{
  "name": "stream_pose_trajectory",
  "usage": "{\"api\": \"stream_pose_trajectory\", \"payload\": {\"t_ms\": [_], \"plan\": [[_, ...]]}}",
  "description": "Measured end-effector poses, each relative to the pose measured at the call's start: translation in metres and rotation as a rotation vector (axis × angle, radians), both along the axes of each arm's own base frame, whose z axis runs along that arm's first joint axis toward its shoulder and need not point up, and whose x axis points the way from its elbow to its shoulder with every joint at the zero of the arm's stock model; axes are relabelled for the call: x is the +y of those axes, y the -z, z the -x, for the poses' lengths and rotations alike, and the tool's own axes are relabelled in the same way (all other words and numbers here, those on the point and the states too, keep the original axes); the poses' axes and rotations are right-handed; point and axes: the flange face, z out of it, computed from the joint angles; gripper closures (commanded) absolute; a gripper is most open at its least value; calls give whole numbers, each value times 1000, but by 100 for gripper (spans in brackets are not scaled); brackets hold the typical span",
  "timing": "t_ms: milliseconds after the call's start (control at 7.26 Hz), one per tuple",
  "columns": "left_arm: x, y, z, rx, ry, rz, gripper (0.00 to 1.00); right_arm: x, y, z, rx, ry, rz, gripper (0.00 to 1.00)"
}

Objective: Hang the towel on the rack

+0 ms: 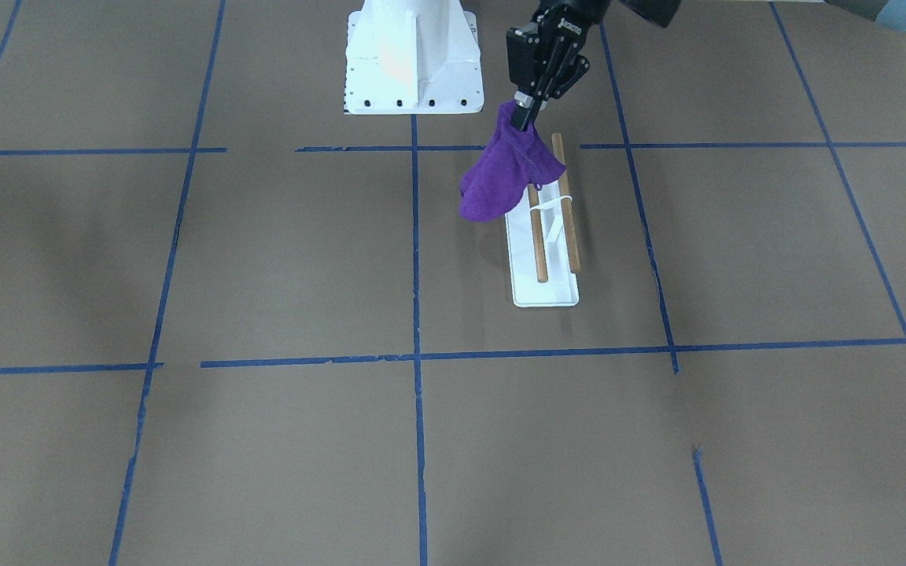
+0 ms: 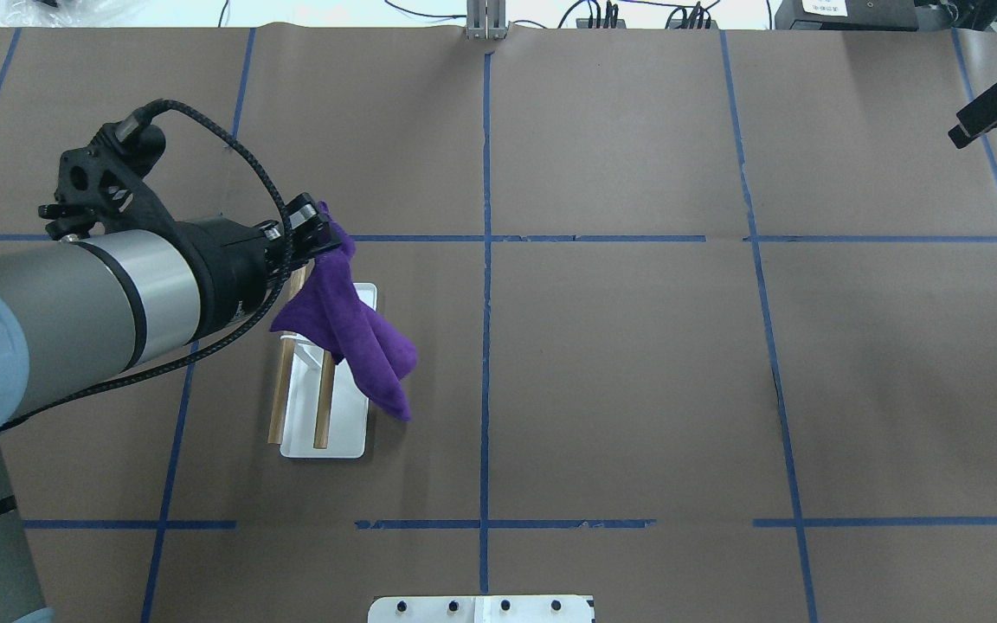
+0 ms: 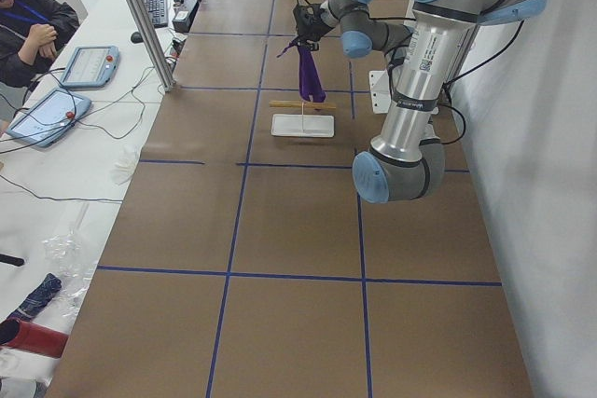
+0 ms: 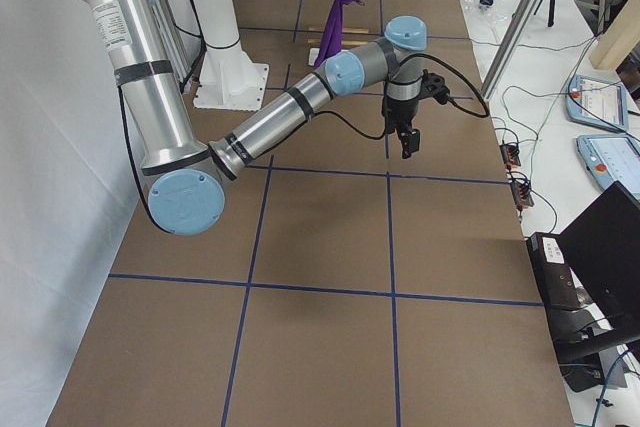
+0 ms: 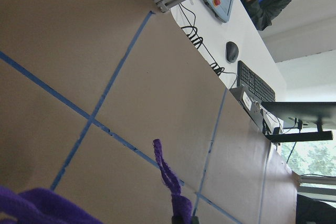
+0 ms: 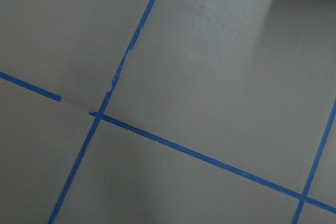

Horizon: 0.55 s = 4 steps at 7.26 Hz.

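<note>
Overhead exterior: a plush purple towel (image 2: 351,333) hangs in limp folds above the rack (image 2: 347,433), a flat white base under two round wooden rods. The left gripper (image 2: 325,247) pinches its top corner. Whether the right gripper (image 2: 996,108) is parted or closed cannot be told.

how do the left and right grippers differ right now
The left gripper is shut on the purple towel, which dangles from it; nothing shows in the right gripper. The left gripper is raised beside the rack; the right gripper is far off across the table. Both are black.
</note>
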Motion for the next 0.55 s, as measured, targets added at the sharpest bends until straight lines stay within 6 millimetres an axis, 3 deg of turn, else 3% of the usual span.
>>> {"api": "stream_pose_trajectory", "payload": {"t_ms": [275, 551], "plan": [[-3, -44, 3, -178, 54, 30, 100, -3, -20, -8, 15, 10, 27, 0], [-9, -105, 7, -350, 101, 51, 100, -5, -27, -8, 21, 10, 44, 0]]}}
